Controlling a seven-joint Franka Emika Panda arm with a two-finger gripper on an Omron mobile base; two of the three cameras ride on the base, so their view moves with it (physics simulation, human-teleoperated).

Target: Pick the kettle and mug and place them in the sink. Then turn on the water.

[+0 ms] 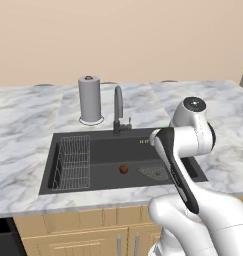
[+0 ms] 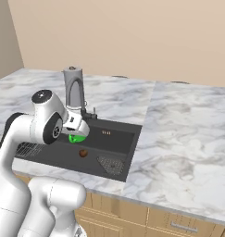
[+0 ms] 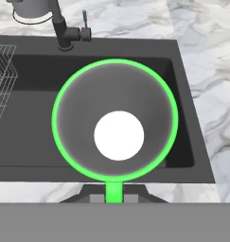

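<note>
My gripper is shut on the handle of the green mug, which hangs upright over the right part of the dark sink. I look straight down into the mug's pale inside. From the right base the mug shows under the hand, above the sink. A sliver of green shows beside the wrist in the left base view, over the sink. The grey faucet stands behind the basin, and no water shows at it. The kettle is out of view.
A wire rack lies in the sink's left part. A small reddish-brown ball rests on the basin floor near the drain. A paper-towel roll stands on the marble counter behind the sink.
</note>
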